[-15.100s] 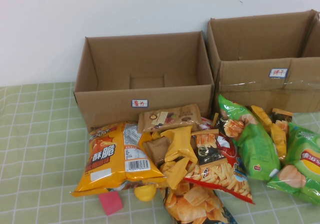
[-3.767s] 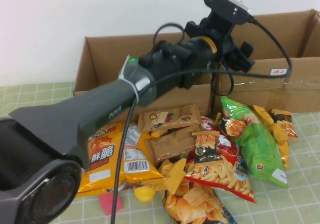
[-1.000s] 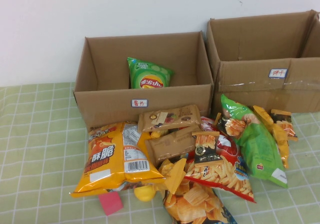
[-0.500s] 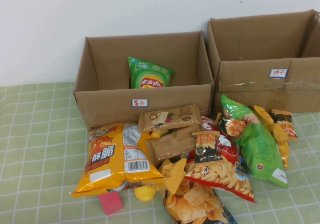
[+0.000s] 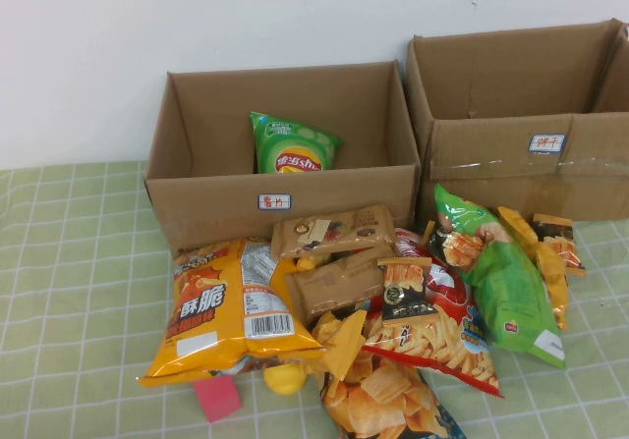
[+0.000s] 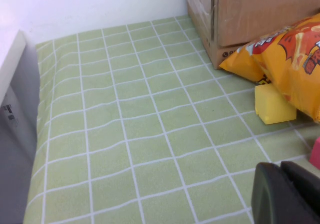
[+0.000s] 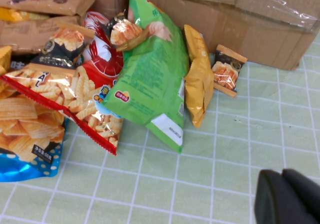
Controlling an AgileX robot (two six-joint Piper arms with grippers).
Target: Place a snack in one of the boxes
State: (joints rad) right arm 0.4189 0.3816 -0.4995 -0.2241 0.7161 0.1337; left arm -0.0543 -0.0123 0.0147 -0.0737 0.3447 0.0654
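Note:
A green chip bag (image 5: 292, 144) leans against the back wall inside the left cardboard box (image 5: 285, 192). The right box (image 5: 511, 159) shows nothing inside. A pile of snacks lies in front of both boxes, among them a big yellow bag (image 5: 231, 306) and a long green bag (image 5: 501, 277). Neither arm shows in the high view. My left gripper (image 6: 280, 165) is shut and empty, well above the checkered cloth beside the yellow bag (image 6: 290, 53). My right gripper (image 7: 282, 172) is shut and empty over the cloth, near the long green bag (image 7: 155, 78).
A yellow block (image 6: 274, 103) and a pink block (image 5: 218, 397) lie at the pile's front left. A white wall stands behind the boxes. A grey and white edge (image 6: 12, 129) borders the cloth in the left wrist view.
Nothing has moved in the last second. Since the oldest frame, the green chip bag has gone from the pile's right end into the left box, and the arm that reached there has withdrawn.

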